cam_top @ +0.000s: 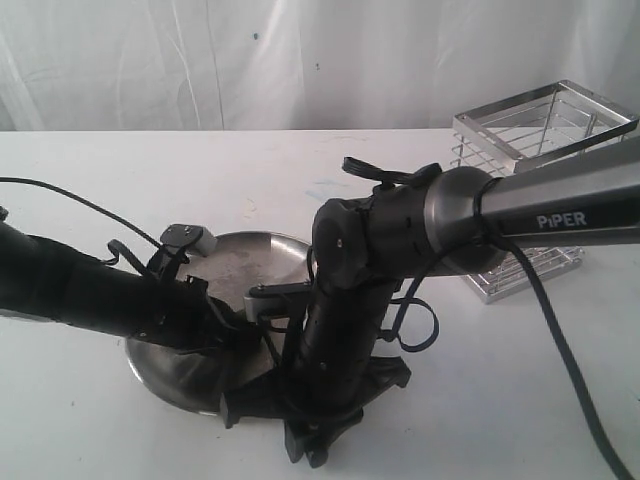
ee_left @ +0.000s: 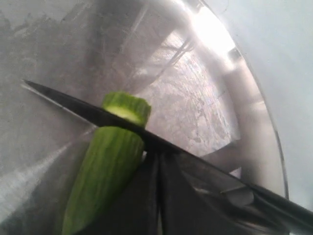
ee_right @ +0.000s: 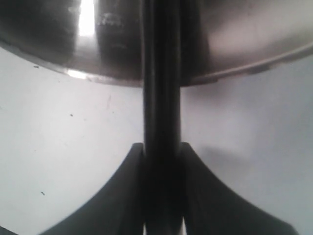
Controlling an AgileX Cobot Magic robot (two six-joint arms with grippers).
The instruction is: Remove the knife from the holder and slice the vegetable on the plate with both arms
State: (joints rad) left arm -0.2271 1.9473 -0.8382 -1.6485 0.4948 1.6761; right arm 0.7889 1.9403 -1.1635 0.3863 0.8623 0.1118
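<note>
The green vegetable point(ee_left: 105, 181) lies on the steel plate point(ee_left: 205, 98). The knife's dark blade point(ee_left: 73, 104) crosses it near its end, and a short cut piece point(ee_left: 128, 107) sits on the far side of the blade. My left gripper point(ee_left: 159, 169) is shut, its fingers pressed together right beside the vegetable and just under the blade. My right gripper point(ee_right: 162, 152) is shut on the knife's round dark handle point(ee_right: 161, 98), just outside the plate's rim point(ee_right: 234, 68). In the exterior view both arms meet over the plate point(cam_top: 250, 255), and together they hide the vegetable and the knife.
The chrome wire holder point(cam_top: 540, 130) stands at the back right of the white table point(cam_top: 500, 400), partly behind the right arm's forearm. A white curtain hangs behind the table. Cables trail from both arms.
</note>
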